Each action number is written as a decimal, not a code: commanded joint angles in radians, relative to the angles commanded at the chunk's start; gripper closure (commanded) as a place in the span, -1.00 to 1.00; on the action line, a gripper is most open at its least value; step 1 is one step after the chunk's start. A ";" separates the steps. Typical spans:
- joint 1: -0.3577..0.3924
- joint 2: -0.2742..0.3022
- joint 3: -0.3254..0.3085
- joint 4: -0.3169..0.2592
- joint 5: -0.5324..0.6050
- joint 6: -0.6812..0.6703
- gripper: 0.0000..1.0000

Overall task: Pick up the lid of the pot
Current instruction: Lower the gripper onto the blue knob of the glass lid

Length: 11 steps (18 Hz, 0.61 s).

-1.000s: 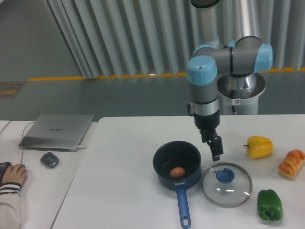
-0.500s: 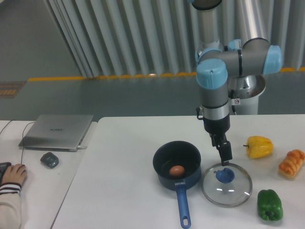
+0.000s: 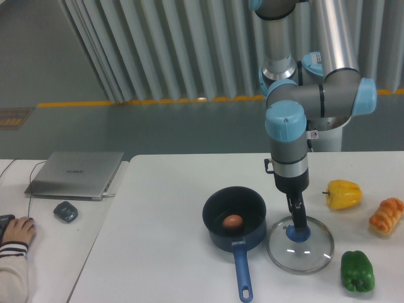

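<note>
From where I stand, the gripper (image 3: 298,222) points down, leaning slightly, its tips right over the blue knob (image 3: 298,234) of the pot lid (image 3: 299,257). The jaws line up one behind the other from this side, so I can't tell whether they're spread or pressed together, nor whether they touch the knob.

The lid lies flat on the white table (image 3: 158,265), just to the right of the black pot (image 3: 235,204) as I look at it. Its knob faces up toward the ceiling. The lid is round, clear with a metal rim, so it has no long axis to speak of.

The pot stands upright with its mouth up, something brown and egg-like (image 3: 232,221) inside, and its long blue handle (image 3: 242,271) reaches toward me. Over on the right, a yellow pepper (image 3: 343,194) sits farther back, a golden twisted bread roll (image 3: 386,216) beyond it to the right, and a green pepper (image 3: 357,271) nearer me, close to the lid. Well off to the left are a closed laptop (image 3: 76,175), a dark mouse (image 3: 65,212) and somebody's hand (image 3: 19,231).
</note>
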<state>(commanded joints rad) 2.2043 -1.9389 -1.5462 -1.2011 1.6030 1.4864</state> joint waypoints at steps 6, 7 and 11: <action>0.003 -0.017 0.000 0.000 -0.009 -0.002 -1.00; 0.002 -0.020 0.000 0.003 -0.012 -0.005 -1.00; 0.003 -0.022 -0.002 0.006 -0.021 -0.002 -1.00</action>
<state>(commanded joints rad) 2.2074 -1.9604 -1.5478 -1.1950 1.5815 1.4849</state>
